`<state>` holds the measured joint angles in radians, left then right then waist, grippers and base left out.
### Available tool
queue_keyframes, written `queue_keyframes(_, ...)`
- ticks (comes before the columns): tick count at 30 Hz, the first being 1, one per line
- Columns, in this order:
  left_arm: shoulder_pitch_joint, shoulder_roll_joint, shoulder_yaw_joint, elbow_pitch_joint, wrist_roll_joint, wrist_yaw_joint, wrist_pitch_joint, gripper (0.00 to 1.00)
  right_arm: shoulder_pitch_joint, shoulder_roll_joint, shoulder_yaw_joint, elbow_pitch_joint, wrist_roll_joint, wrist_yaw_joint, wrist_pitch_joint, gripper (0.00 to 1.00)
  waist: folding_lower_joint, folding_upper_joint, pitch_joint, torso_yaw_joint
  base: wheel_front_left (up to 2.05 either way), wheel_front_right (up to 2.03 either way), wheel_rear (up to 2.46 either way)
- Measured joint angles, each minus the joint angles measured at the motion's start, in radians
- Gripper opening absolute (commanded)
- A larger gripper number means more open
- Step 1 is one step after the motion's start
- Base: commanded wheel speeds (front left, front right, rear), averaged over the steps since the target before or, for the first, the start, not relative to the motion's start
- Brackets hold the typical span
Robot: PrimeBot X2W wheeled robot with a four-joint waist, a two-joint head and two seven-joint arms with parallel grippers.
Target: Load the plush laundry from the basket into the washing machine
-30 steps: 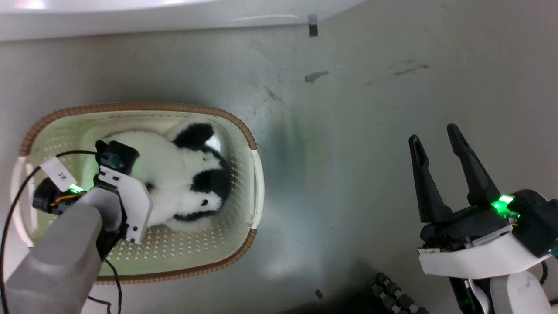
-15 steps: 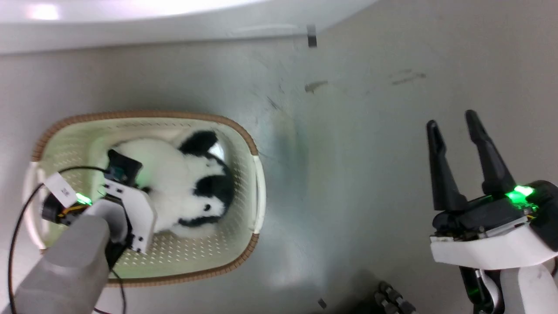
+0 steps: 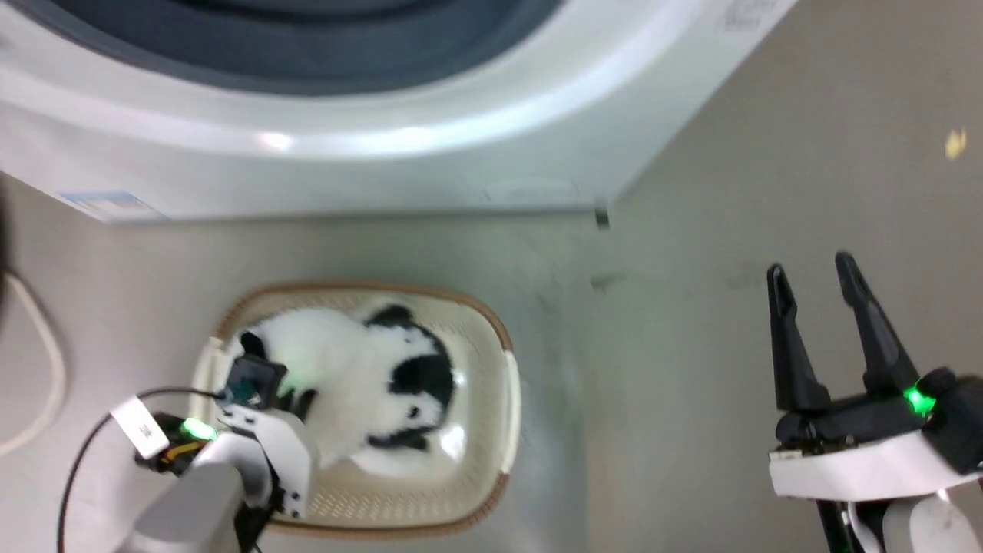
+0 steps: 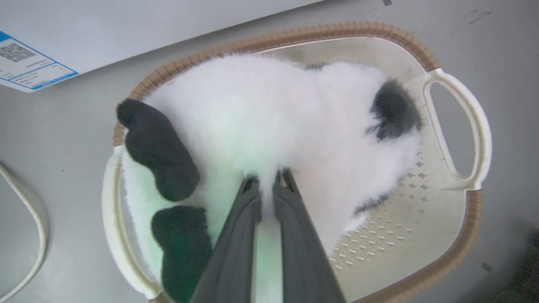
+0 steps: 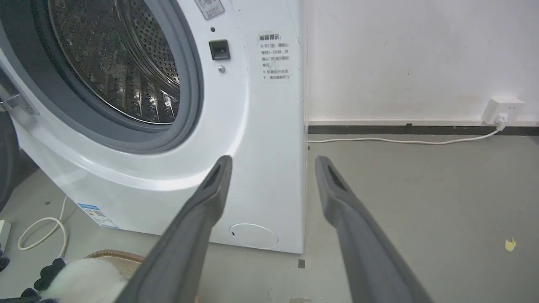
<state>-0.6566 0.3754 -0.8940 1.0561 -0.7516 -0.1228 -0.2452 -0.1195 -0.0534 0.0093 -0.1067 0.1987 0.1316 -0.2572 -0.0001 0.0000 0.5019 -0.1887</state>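
Note:
The plush laundry (image 3: 345, 369), fluffy white with black patches, fills the cream basket (image 3: 503, 407), which stands on the floor just before the washing machine (image 3: 399, 165). My left gripper (image 4: 268, 179) points down into the toy's middle, shut with a tuft of white fur pinched between its fingers (image 4: 236, 252). The plush (image 4: 269, 122) bulges over the basket's brown rim (image 4: 337, 31). My right gripper (image 3: 810, 265) hovers open and empty over bare floor to the right. From its wrist I see the washer's grey door ring (image 5: 191, 105) and steel drum (image 5: 126, 71) standing open.
A white cable (image 3: 46, 353) loops on the floor left of the basket. Another cable (image 5: 400, 141) runs along the wall to an outlet (image 5: 503, 109). A yellow scrap (image 3: 954, 143) lies at the far right. A blue label (image 4: 29, 63) marks the washer's lower front.
The head camera has tilted up, bringing the washer's front into view. My left gripper has closed on the plush and risen; the right gripper stays open.

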Motion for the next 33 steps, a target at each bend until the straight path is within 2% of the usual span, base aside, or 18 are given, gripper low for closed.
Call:
queue_keyframes(6, 0.087, -0.013, 0.053, -0.148, 0.015, 0.045, -0.004, 0.00, 0.042, 0.000, -0.002, 0.018, -0.016, 0.000, 0.000, 1.00, -0.0001, 0.0000, -0.145, 0.053, 0.00, 0.00, 0.00)
queue_keyframes(13, 0.216, 0.007, 0.182, -0.448, 0.096, 0.125, -0.010, 0.00, 0.078, 0.000, -0.011, 0.030, -0.025, 0.000, 0.000, 1.00, -0.0002, 0.0000, -0.274, 0.109, 0.00, 0.00, 0.00)
queue_keyframes(18, 0.272, 0.025, 0.290, -0.660, 0.162, 0.165, -0.010, 0.00, 0.079, 0.001, -0.007, 0.030, -0.025, 0.000, 0.000, 1.00, -0.0003, 0.0000, -0.308, 0.127, 0.00, 0.00, 0.00)
queue_keyframes(25, 0.279, 0.014, 0.453, -0.859, 0.214, 0.173, -0.010, 0.00, 0.077, 0.001, 0.001, 0.025, -0.021, 0.000, 0.000, 1.00, 0.0001, 0.0000, -0.268, 0.099, 0.00, 0.00, 0.00)
queue_keyframes(29, 0.231, 0.009, 0.518, -0.856, 0.216, 0.161, -0.011, 0.00, 0.066, 0.001, 0.010, 0.023, -0.020, 0.000, 0.000, 1.00, 0.0002, 0.0000, -0.228, 0.074, 0.00, 0.00, 0.00)
queue_keyframes(33, 0.098, 0.019, 0.561, -0.807, 0.202, 0.140, -0.005, 0.00, 0.042, 0.001, 0.024, 0.013, -0.014, 0.000, 0.000, 1.00, 0.0003, 0.0000, -0.177, 0.043, 0.00, 0.00, 0.00)
